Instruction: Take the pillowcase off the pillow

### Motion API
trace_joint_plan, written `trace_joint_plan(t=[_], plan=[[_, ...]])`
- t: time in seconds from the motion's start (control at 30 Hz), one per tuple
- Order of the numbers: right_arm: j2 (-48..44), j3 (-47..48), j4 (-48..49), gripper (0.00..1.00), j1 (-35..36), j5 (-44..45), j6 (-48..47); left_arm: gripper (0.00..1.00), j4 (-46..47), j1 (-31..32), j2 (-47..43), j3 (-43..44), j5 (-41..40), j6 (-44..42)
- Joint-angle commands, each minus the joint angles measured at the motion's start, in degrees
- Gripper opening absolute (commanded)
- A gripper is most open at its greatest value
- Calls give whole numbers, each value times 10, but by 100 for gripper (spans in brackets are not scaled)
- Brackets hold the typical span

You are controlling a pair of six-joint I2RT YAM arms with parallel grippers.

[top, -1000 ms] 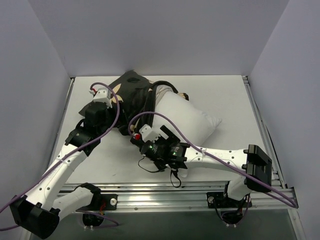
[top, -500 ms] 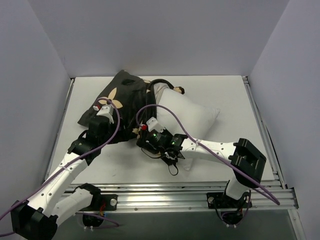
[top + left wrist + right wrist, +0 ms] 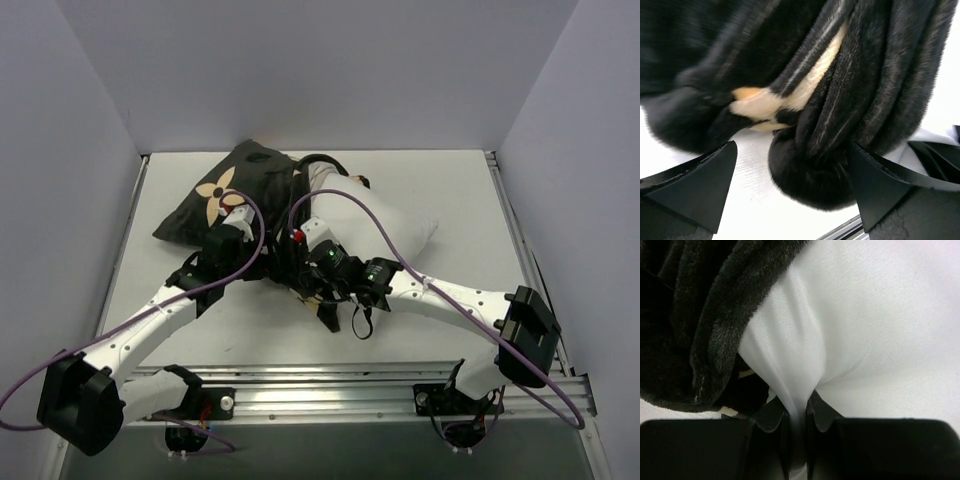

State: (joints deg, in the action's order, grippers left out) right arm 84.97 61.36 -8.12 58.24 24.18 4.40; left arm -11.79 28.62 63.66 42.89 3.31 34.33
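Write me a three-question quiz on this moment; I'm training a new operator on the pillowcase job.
1. True or false: the right gripper is shut on a pinch of the white pillow.
2. Pick one. The left gripper is: A) shut on the pillow; B) open, with bunched pillowcase between its fingers; C) raised high above the table, far from any fabric.
3. Fill in: in the top view, the uncovered part of the pillow sticks out toward the ___ side of the picture.

Key: 1 true; 2 B; 3 right.
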Motion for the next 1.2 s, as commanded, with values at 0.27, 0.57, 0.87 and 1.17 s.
trace_joint_plan(t=[0.27,0.57,0.87,1.17], plan=[[-60,0,30,0,-9,-24,17,36,56,33,82,49,-22,-10],[-204,-24,-38,0,-121,-28,74,2,-95,-37,-2,93,-261,-41],[-350,13,-121,0,-245,-84,94,2,-77,-91,26,57,-340,48],[-387,4,-144,0,-254,-297,67,7,16,-125,43,4,-188,73]])
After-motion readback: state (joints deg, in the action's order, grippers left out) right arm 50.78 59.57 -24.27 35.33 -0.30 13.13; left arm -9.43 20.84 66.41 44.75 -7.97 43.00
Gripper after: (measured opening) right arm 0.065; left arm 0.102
